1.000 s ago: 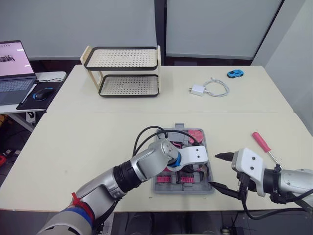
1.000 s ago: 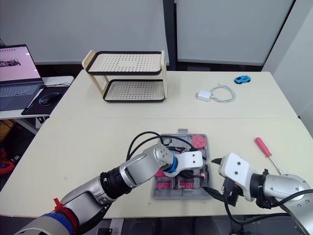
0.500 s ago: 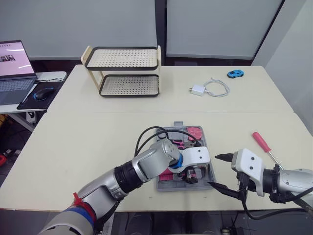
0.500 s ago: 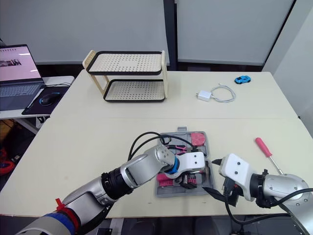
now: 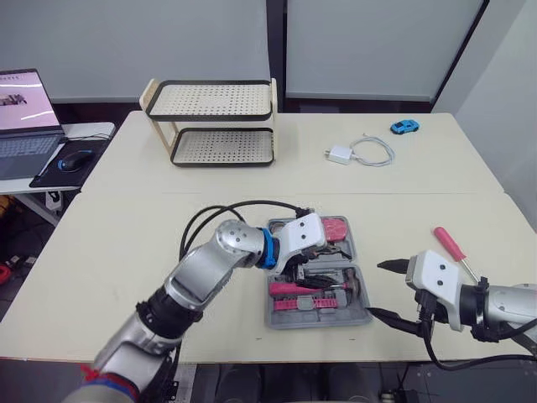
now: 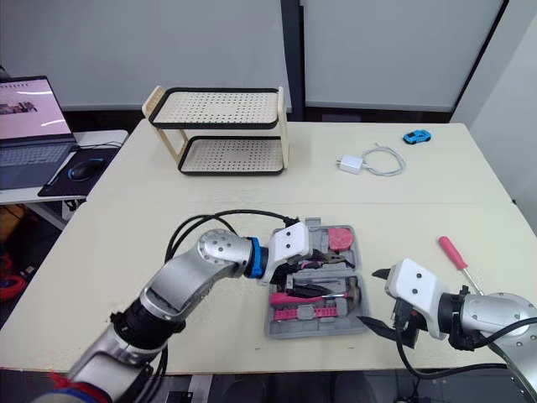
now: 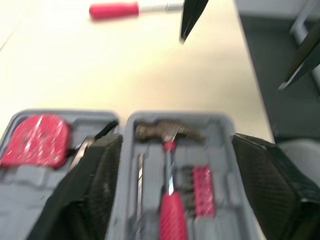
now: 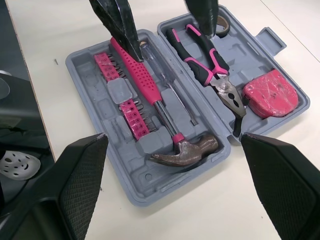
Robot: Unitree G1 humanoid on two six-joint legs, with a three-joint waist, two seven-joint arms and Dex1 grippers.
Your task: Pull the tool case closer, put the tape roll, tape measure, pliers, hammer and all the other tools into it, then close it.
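**Both claws spread wide, tool case loaded and lid down flat**

The left claw (image 7: 175,140) hangs with its two black fingers wide apart, gripping nothing. Straight beneath it sits the open grey plastic tool case (image 5: 320,320), and between the fingers lies the pink-handled hammer (image 8: 148,91), steel head pointing towards the right claw. One tray over, also under the left claw, the pink-handled pliers (image 8: 206,61) lie in their slot. Past the plier jaws, the red tape measure (image 8: 272,95) sits in the case's corner pocket. A dark tape roll (image 8: 222,22) peeks out from behind one left finger, in the case's far corner. On the hammer's other side, red bit strips (image 8: 132,113) sit in their rows.

Over to the right claw (image 5: 379,290): fingers open too, empty, tips facing the case's edge and just beside it. I cannot tell if the lower tip touches the case. Beyond this claw, away from the case, a red-handled screwdriver (image 5: 449,244) lies on the cream table (image 5: 126,243).

Far across the table from both claws: a two-tier perforated rack (image 5: 214,122), a white charger with coiled cable (image 5: 340,154) and a small blue toy car (image 5: 404,127). Off past the left arm, an open laptop (image 5: 21,109) sits on a side desk.
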